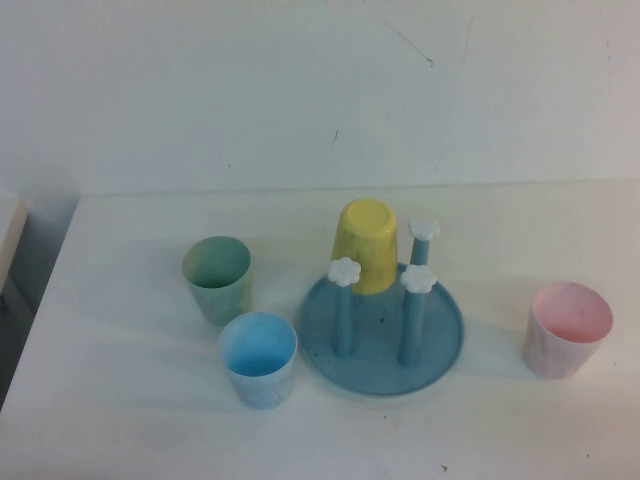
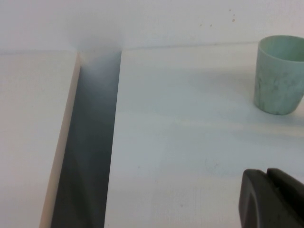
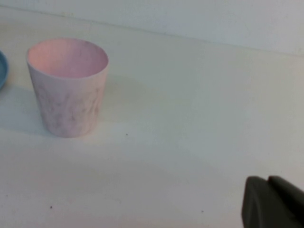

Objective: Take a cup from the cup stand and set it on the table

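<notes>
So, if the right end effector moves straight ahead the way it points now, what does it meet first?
Probably only bare table. In the right wrist view, the right end effector shows just as a dark corner, and the pink cup stands well off to the side, so it would likely pass it. Depth is uncertain. The left end effector sits parked near the green cup.

A raised camera looks down across the white worktop (image 1: pixel 120 420) toward the back wall, taking in the cup stand (image 1: pixel 382 325) and all cups. The left wrist camera sits low over the worktop's left edge, the left claw (image 2: pixel 273 199) in a corner, sharing the green cup (image 1: pixel 217 277). The right wrist camera, with the right claw (image 3: pixel 273 203) likewise in a corner, closely faces the pink cup (image 3: pixel 68 87), also shared.
</notes>
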You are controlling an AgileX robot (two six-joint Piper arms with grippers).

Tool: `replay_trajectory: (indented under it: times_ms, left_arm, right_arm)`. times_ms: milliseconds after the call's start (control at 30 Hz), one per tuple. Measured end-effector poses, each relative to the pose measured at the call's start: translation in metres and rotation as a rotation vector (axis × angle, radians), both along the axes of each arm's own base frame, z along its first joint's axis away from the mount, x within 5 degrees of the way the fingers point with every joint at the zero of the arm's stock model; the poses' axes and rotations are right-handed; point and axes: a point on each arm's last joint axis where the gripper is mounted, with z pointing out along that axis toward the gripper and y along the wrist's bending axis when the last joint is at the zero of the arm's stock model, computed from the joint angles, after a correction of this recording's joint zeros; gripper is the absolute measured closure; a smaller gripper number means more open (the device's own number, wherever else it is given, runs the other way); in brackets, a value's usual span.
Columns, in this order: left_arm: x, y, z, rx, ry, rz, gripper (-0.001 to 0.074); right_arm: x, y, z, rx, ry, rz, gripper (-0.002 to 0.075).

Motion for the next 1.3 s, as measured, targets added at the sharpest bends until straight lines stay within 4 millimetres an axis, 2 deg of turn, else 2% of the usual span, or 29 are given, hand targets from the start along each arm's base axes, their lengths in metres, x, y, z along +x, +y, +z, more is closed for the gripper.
replay_trajectory:
  times_ms: [200,467,600,700,1067,1167,1233,1300]
  left_arm:
    - [0.003,-0.001,0.010,-0.006,-0.124,-0.005,0.0738]
    - [-0.001,-0.002,0.050,-0.028,-0.573,-0.025,0.0738]
    - [-0.005,-0.002,0.062,-0.037,-0.717,-0.031,0.0738]
    - [-0.008,-0.003,0.067,-0.040,-0.768,-0.034,0.0738]
    - [-0.008,-0.002,0.067,-0.099,-0.770,-0.029,0.0738]
    - [-0.005,-0.001,0.061,-0.108,-0.693,-0.023,0.0738]
    - [-0.002,-0.001,0.058,-0.110,-0.575,-0.015,0.0738]
    - [-0.004,-0.001,0.066,-0.112,-0.504,-0.012,0.0738]
  right_arm:
    - [0.003,0.000,0.012,-0.010,-0.133,0.004,0.0729]
    - [0.002,0.001,0.052,-0.034,-0.581,0.017,0.0729]
    - [-0.004,0.002,0.069,-0.048,-0.772,0.024,0.0729]
    - [-0.007,0.003,0.075,-0.051,-0.848,0.027,0.0729]
    - [-0.007,0.003,0.074,-0.051,-0.843,0.027,0.0729]
    - [-0.003,0.002,0.072,-0.040,-0.699,0.021,0.0729]
    - [-0.004,0.002,0.081,-0.026,-0.594,0.014,0.0729]
    - [-0.009,0.001,0.094,-0.018,-0.528,0.008,0.0729]
